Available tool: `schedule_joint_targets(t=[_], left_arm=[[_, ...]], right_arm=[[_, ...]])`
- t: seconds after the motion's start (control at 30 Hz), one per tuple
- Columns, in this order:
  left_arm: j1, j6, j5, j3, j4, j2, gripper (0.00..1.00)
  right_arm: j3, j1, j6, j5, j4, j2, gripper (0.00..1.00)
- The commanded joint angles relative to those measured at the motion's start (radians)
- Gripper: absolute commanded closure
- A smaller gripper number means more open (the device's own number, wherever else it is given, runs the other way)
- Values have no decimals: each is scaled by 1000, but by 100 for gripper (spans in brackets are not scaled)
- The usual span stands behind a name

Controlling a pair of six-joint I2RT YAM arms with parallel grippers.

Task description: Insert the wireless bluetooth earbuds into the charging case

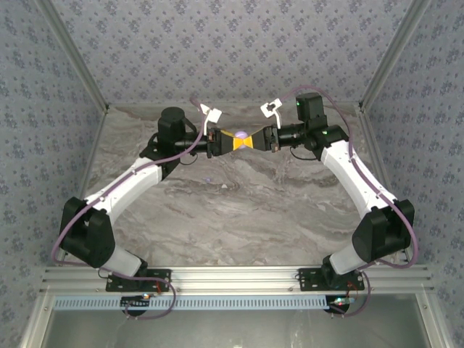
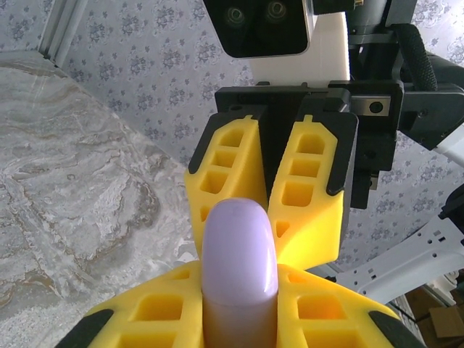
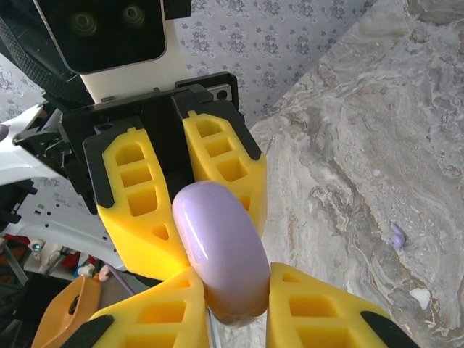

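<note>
Now my left hand and right hand are both clamped on the lilac charging case, held in the air over the desk. Its long axis runs across the line between the hands. I see no open lid, so I judge one hand should hold firm while the other eases it open, without twisting. The earbuds lie on the desk below, well apart.
</note>
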Motion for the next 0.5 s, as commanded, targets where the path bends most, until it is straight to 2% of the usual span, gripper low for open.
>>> schedule_joint_targets(t=[0.0, 0.17, 0.3, 0.47], left_arm=[[-11, 31, 6, 25, -31, -27, 76], [-11, 45, 4, 23, -59, -33, 64], [-12, 67, 5, 28, -96, -37, 61], [-12, 73, -2, 30, -112, -41, 63]], right_arm=[[41, 4, 2, 12, 3, -17, 84], [49, 5, -9, 18, -21, -20, 84], [56, 8, -23, 19, -41, -20, 84], [70, 20, -52, 18, -83, -12, 83]])
